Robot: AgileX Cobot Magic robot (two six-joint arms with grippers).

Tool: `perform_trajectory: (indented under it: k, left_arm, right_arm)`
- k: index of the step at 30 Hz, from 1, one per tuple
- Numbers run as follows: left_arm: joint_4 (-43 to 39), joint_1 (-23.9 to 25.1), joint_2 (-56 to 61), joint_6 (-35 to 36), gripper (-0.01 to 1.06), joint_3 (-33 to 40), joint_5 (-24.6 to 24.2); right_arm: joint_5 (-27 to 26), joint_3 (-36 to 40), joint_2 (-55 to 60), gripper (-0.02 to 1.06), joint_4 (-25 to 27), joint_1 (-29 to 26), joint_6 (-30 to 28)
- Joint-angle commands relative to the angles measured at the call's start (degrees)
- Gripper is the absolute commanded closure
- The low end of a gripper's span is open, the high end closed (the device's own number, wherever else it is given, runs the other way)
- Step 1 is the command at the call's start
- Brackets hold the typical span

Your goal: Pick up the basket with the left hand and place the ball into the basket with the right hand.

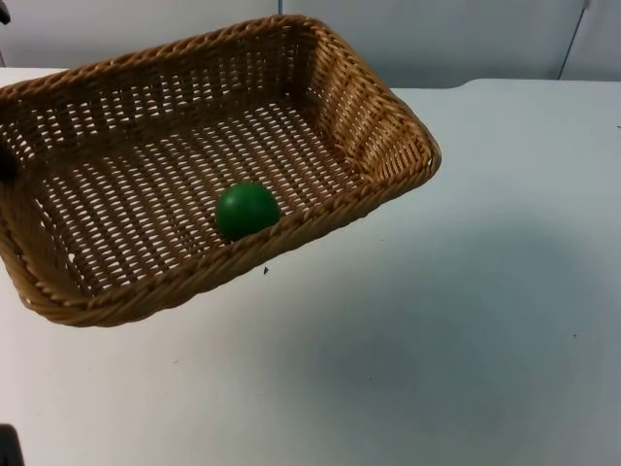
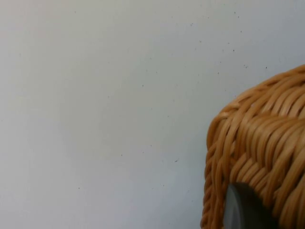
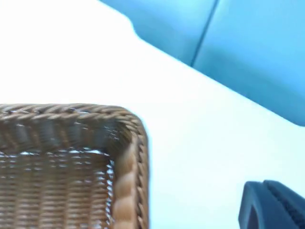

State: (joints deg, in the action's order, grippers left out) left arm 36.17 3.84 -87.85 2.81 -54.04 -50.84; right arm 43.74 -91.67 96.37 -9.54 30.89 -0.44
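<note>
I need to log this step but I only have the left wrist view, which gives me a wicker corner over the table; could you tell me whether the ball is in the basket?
Observer: Yes. In the top view the green ball lies on the floor of the basket, close to its near long wall.
Operator: Thank you. Is the basket level?
Observer: It looks tilted in the top view, and it throws a soft shadow on the white table to its right.
Operator: And is the right arm over it?
Observer: The right wrist view looks past one basket corner onto bare table, with the grey partition wall beyond.
</note>
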Motion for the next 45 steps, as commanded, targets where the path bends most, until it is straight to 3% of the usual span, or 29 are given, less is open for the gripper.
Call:
perform_trajectory:
  k: [1,11,14,17,19,28,40,45]
  left_arm:
    - [2.2,0.0,0.7,-0.1,1.05,-0.6,0.1]
    - [1.2,0.0,0.7,-2.8,1.05,-0.6,1.1]
    - [3.0,0.0,0.7,-7.3,1.05,-0.6,2.6]
    - [7.8,0.0,-0.1,-18.4,1.05,-0.7,3.8]
    - [9.1,0.0,-0.9,-19.5,1.05,-0.9,3.7]
    - [10.0,0.0,-11.8,-28.1,1.05,-6.5,-3.5]
    - [12.5,0.0,-21.3,-30.0,1.05,-8.0,3.1]
    - [17.8,0.0,-24.8,-41.5,1.05,-8.0,3.1]
  right_arm:
    - [2.6,-0.4,-1.1,1.05,-1.1,-0.5,-1.0]
    - [5.9,-0.4,-1.3,1.05,-0.4,-0.5,-1.0]
    - [6.3,-0.4,-1.3,1.05,-0.4,-0.5,-1.0]
    - [6.7,-0.4,-1.3,1.05,-0.4,-0.5,-1.0]
    - [6.8,-0.4,-1.3,1.05,-0.4,-0.5,-1.0]
    - [8.5,-0.4,-1.3,1.05,0.8,-0.5,-1.0]
    - [9.2,-0.4,-1.3,1.05,0.9,-0.5,-1.0]
    - [9.1,-0.4,-1.3,1.05,0.9,-0.5,-0.9]
